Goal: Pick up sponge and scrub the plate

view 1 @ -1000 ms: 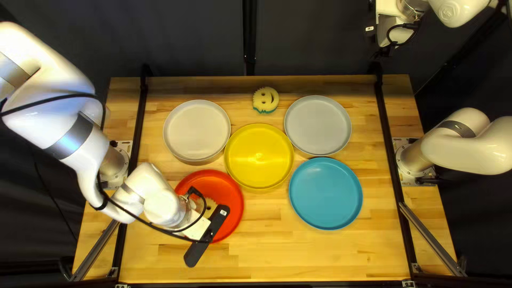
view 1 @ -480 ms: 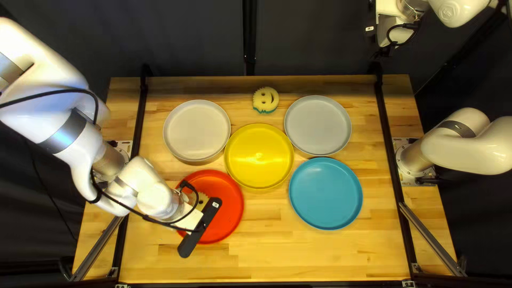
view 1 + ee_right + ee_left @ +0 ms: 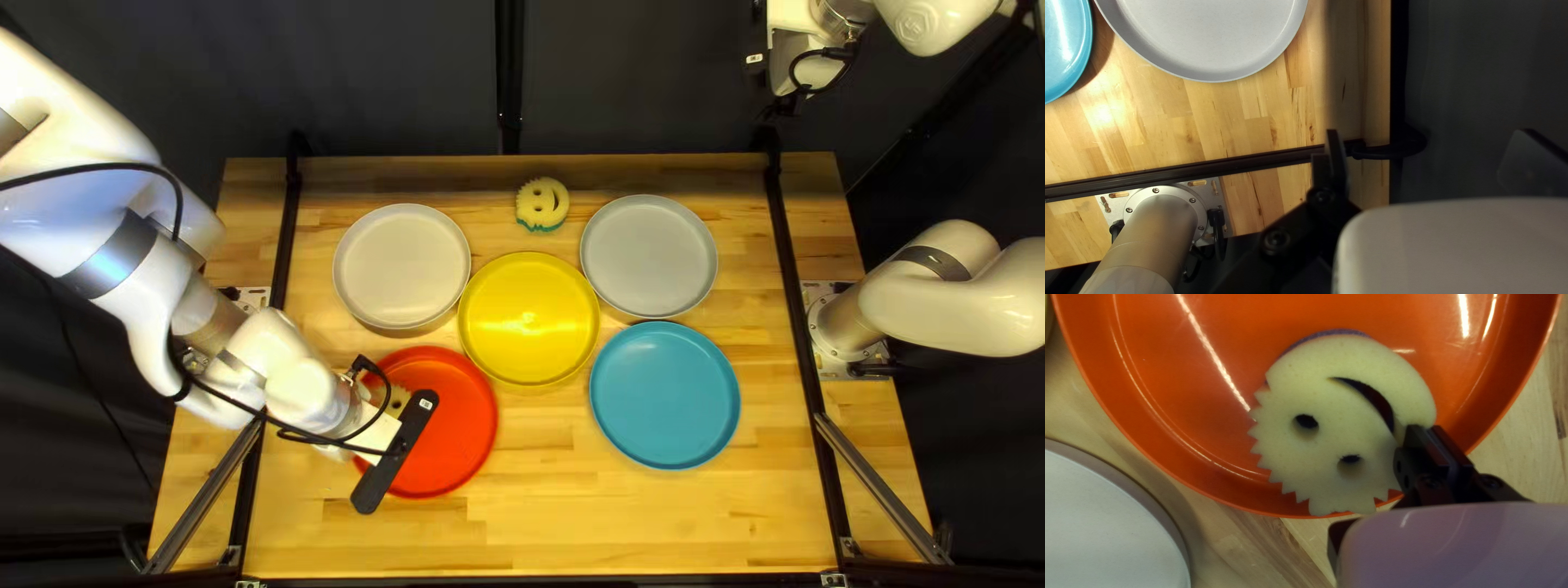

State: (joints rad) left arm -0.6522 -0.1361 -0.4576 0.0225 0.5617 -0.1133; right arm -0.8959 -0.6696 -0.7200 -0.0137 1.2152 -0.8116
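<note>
The left arm (image 3: 114,234) reaches in from the left edge of the wooden worktop (image 3: 544,523), well to the left of the yellow plate (image 3: 529,319). Its hand (image 3: 395,452) is nearly closed, the fingers (image 3: 1421,443) close together and pinching the rim of a round, cream sponge (image 3: 1323,443). That sponge lies to the left of the yellow plate and nearer the worktop's near edge, over the red plate (image 3: 452,446). Its smiling face is up, a purple sliver shows under one side, and its toothed edge overlaps the red plate's rim in the left wrist view; whether its underside touches the red plate, I cannot tell. A pale plate (image 3: 401,265) sits left of the yellow plate, toward the far edge, while the red one is just beside it on the near left. A second smiling sponge (image 3: 542,205), green at its base, rests just beyond the yellow plate. The grey plate (image 3: 650,256) is to its far right, the blue plate (image 3: 665,395) to its near right. Well beyond its far right, the right hand (image 3: 779,107) is raised, spread wide and holding nothing. The right arm's base (image 3: 844,327) stands well to its right.
</note>
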